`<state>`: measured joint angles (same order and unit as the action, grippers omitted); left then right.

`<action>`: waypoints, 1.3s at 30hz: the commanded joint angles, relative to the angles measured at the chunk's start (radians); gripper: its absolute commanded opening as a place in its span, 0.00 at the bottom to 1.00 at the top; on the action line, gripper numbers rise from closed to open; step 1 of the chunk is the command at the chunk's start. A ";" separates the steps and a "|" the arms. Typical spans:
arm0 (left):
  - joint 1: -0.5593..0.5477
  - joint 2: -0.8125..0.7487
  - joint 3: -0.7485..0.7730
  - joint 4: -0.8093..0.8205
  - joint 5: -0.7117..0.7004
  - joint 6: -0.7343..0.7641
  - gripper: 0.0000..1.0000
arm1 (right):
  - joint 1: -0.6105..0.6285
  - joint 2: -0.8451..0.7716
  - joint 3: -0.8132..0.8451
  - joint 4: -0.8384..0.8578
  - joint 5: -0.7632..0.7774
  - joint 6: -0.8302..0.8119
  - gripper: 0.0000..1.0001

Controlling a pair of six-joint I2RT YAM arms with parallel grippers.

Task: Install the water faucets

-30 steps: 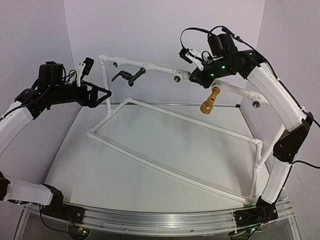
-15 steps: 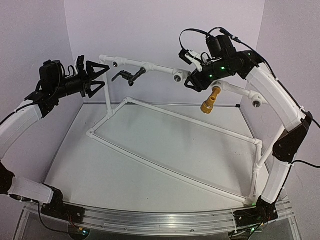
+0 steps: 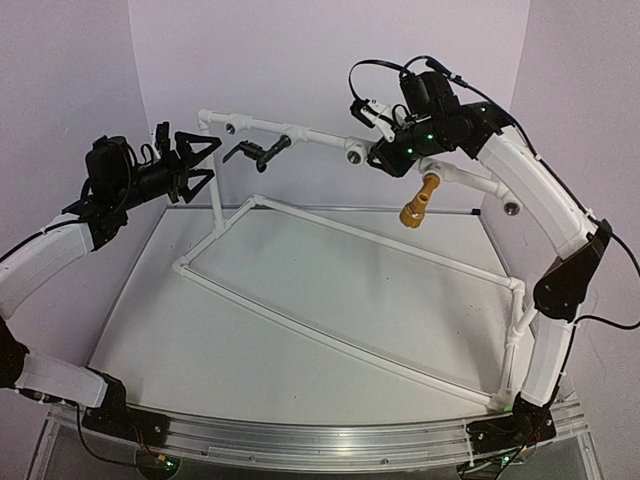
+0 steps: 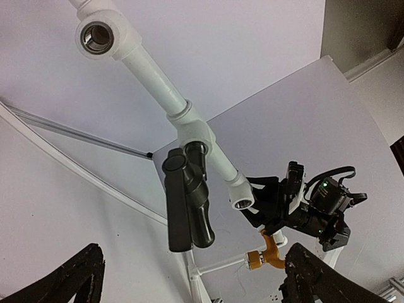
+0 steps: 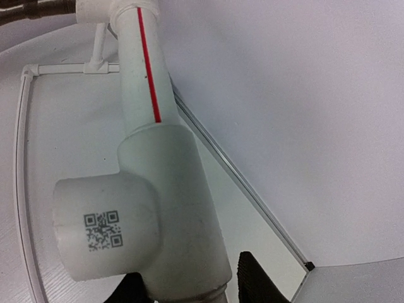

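Here the left gripper [image 3: 207, 158], jaws spread wide and empty, faces the black lever faucet [image 3: 255, 153], which juts from the left part of the upper pipe rail [image 3: 320, 137], its long axis slanting toward that arm. The right gripper [image 3: 382, 160] flanks a white tee [image 5: 170, 208] near the rail's middle, between the black faucet and the brass one [image 3: 419, 201]; whether it pinches, I cannot tell.

The frame [image 3: 380, 240] is sitting on the table [image 3: 250, 350], its rail [image 3: 320, 138] running along the back. The lever faucet [image 3: 255, 152] is hanging from the rail at left and the ribbed faucet [image 3: 418, 202] at right. The right gripper [image 3: 376, 162] is between them, and the left gripper [image 3: 212, 158] is hovering left of the frame.
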<state>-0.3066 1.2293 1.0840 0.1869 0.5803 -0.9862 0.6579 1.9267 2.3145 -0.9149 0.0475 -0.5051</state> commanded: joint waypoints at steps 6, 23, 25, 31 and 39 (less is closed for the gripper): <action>-0.050 0.055 0.028 0.092 -0.124 -0.092 0.95 | 0.005 0.057 0.013 0.005 0.007 0.154 0.04; -0.103 0.182 0.074 0.264 -0.096 -0.158 0.68 | 0.006 0.070 0.013 0.027 0.002 0.155 0.00; -0.103 0.187 0.077 0.268 -0.102 -0.158 0.66 | 0.005 0.069 0.013 0.029 0.003 0.153 0.00; -0.103 0.215 0.092 0.317 -0.096 -0.166 0.62 | 0.005 0.065 0.008 0.030 -0.002 0.150 0.00; -0.103 0.252 0.118 0.342 -0.092 -0.191 0.58 | 0.005 0.064 0.008 0.034 -0.002 0.140 0.00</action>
<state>-0.4072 1.4649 1.1461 0.4628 0.4718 -1.1581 0.6609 1.9366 2.3329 -0.9272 0.0051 -0.5900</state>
